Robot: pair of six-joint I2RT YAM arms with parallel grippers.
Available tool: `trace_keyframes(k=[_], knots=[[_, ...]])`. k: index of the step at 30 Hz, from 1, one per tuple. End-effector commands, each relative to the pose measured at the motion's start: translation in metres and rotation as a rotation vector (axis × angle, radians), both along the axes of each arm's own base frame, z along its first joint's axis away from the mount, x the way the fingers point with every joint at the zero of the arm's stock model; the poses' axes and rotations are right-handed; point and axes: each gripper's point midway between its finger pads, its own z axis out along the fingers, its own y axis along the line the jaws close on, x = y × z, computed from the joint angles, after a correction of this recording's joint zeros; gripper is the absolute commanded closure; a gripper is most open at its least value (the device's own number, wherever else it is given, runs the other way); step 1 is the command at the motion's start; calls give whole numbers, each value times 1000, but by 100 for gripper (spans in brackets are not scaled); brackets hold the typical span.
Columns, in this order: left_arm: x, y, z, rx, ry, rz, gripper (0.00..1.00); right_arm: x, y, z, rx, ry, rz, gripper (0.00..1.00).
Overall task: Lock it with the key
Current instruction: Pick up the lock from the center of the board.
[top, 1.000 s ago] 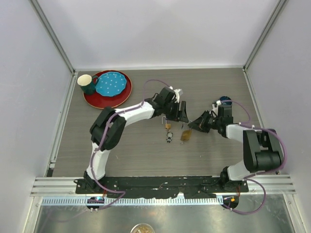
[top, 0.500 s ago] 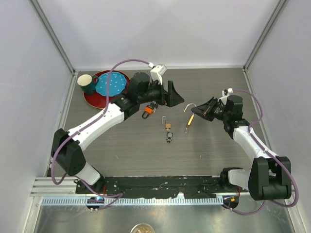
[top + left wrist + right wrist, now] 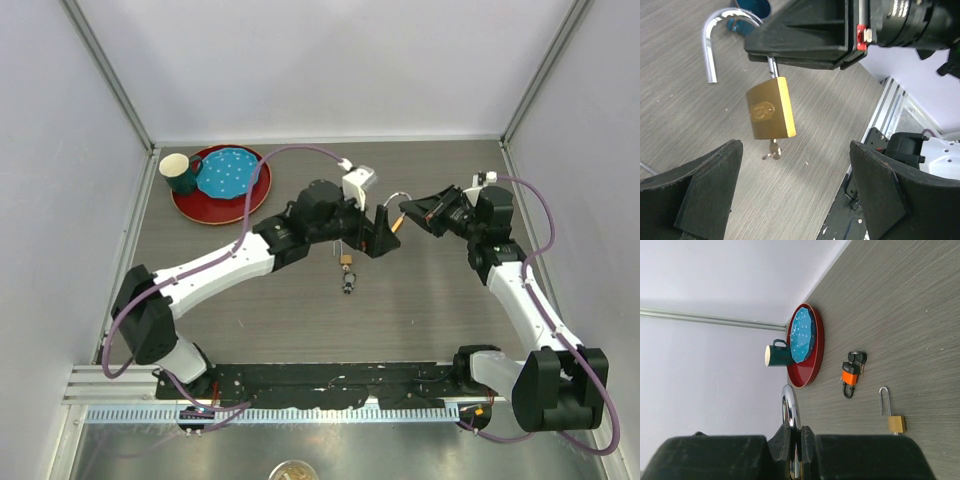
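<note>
One brass padlock [image 3: 769,111] with open silver shackle [image 3: 706,50] and small metal key [image 3: 772,149] seated in its underside; hangs above the middle of the grey wood-grain surface [image 3: 250,320], toward the far edge. Right pincer [image 3: 792,436]: clamped on one shackle leg. Left pincer [image 3: 796,167]: spread wide beneath the body. Risk, as judged: held by one leg only, the body may swing or twist aside when the key is grasped.
</note>
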Motion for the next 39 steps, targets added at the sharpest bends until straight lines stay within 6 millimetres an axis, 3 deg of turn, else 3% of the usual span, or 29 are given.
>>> trace_keyframes(k=[1,2,8,12,20,23,24,27,31,36,37,39], knots=[[11,-21,-5,45,-92,31,9,-4,1,58,60,-129,-5,99],[10,-28,-15,65,-89,30,9,-5,2,59,61,-127,-4,98],[25,-39,-24,79,-118,109,12,-13,3,59,66,-124,4,99],[30,-46,-18,47,-139,119,23,-16,4,56,79,-110,9,99],[30,-43,-3,-34,-176,144,31,-18,4,46,96,-89,9,98],[26,-48,-6,-32,-169,111,53,-18,4,45,102,-85,8,98],[27,-48,-4,-31,-171,108,71,-18,4,43,104,-82,6,98],[26,-49,-12,-4,-154,99,100,-17,4,47,111,-93,2,98],[28,-43,-16,13,-148,114,100,-14,4,47,104,-106,3,98],[34,-33,-26,27,-98,103,100,-11,4,32,40,-120,28,80],[40,-26,-31,40,-73,119,100,-11,3,25,19,-109,28,73],[44,-18,-36,49,-38,122,100,-8,2,14,-24,-104,36,70]])
